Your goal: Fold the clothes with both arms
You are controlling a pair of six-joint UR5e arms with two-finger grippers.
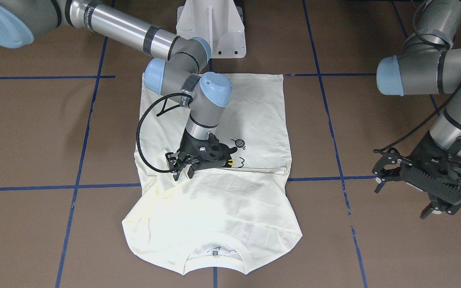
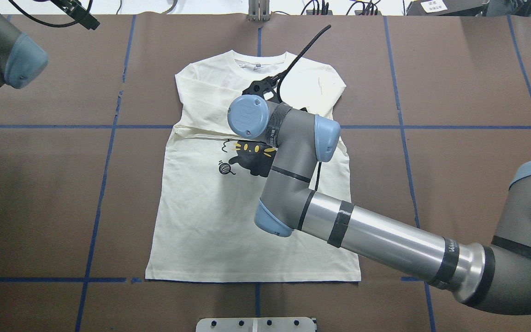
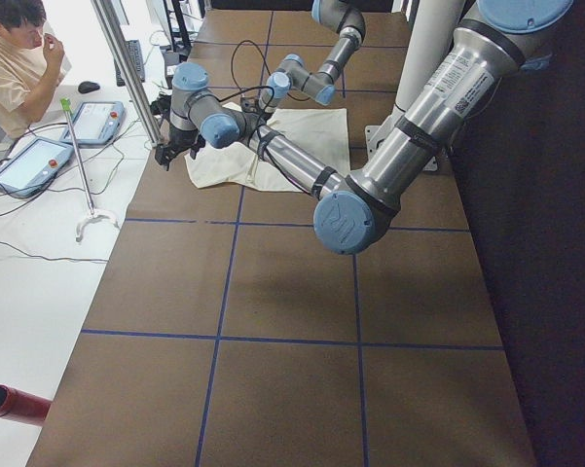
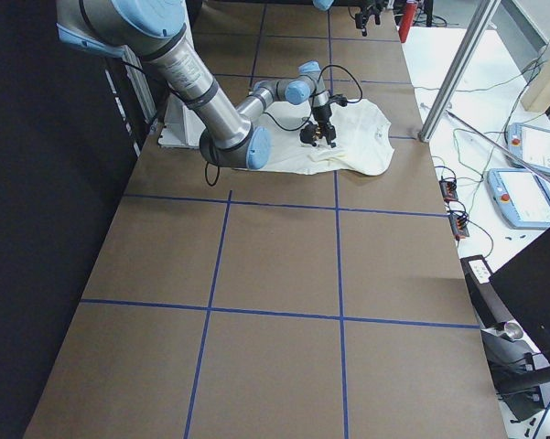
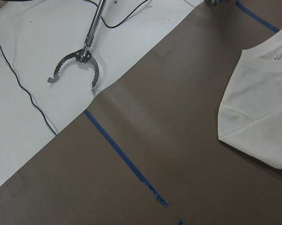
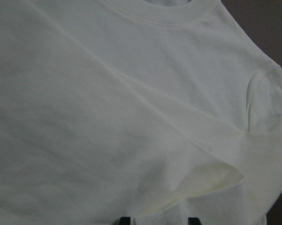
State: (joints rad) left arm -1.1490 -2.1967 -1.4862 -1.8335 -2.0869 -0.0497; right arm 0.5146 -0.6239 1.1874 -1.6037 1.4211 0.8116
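Watching the feeds, I see the cream T-shirt (image 1: 214, 208) lying flat at the middle of the table (image 1: 34, 132), print side up, with its hem toward the robot's edge and its ribbed neck toward the operators' edge. A cream fold runs across the chest and hides the top of the black cat print (image 2: 247, 161). The right gripper (image 1: 183, 174) points down at that fold, jaws apart, with its fingertips at the cloth; I cannot tell whether they touch. The left gripper (image 1: 402, 200) hangs over bare table well off the shirt's other side, jaws spread, holding nothing.
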